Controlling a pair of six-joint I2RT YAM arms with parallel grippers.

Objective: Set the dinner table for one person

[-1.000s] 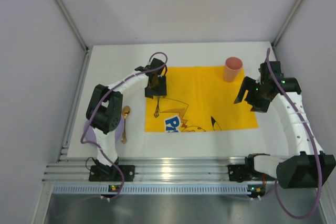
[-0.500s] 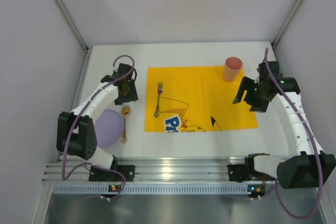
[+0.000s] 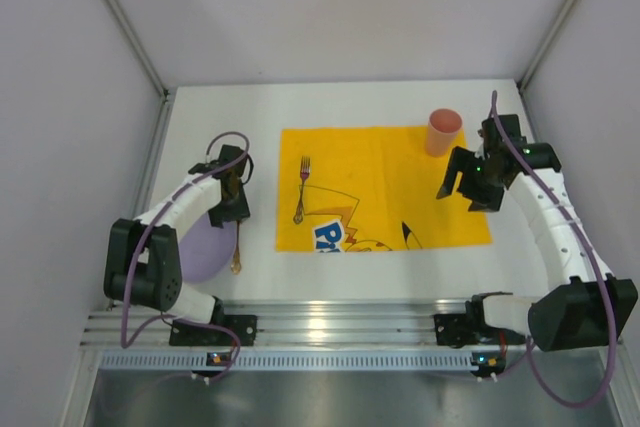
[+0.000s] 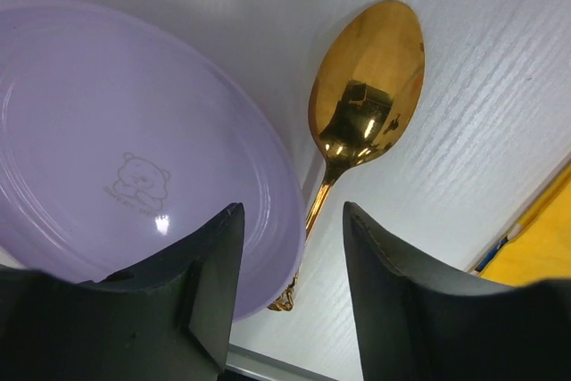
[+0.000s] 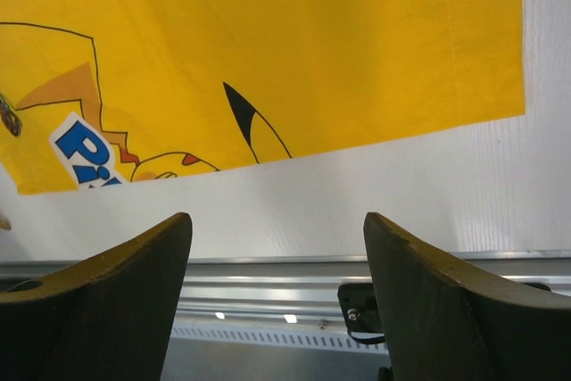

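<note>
The white dinner table (image 3: 350, 267) carries a yellow cartoon cloth (image 3: 390, 167). A gold fork (image 3: 302, 189) lies on the cloth's left part. A pink cup (image 3: 443, 132) stands at the cloth's far right corner. A purple plate (image 3: 200, 247) lies left of the cloth, with a gold spoon (image 3: 237, 250) beside it. My left gripper (image 3: 229, 209) hovers open and empty over the spoon's bowl (image 4: 368, 86) and the plate's rim (image 4: 116, 158). My right gripper (image 3: 462, 192) is open and empty above the cloth's right edge (image 5: 268, 42), just near of the cup.
Silver aluminium rails (image 3: 330, 327) run along the near edge, also in the right wrist view (image 5: 268, 274). White walls close in on the left, far and right sides. Bare white tabletop (image 5: 375, 194) lies between cloth and rail.
My left gripper left the fork lying on the cloth and swung left and nearer, to above the spoon and plate. My right gripper shifted slightly left.
</note>
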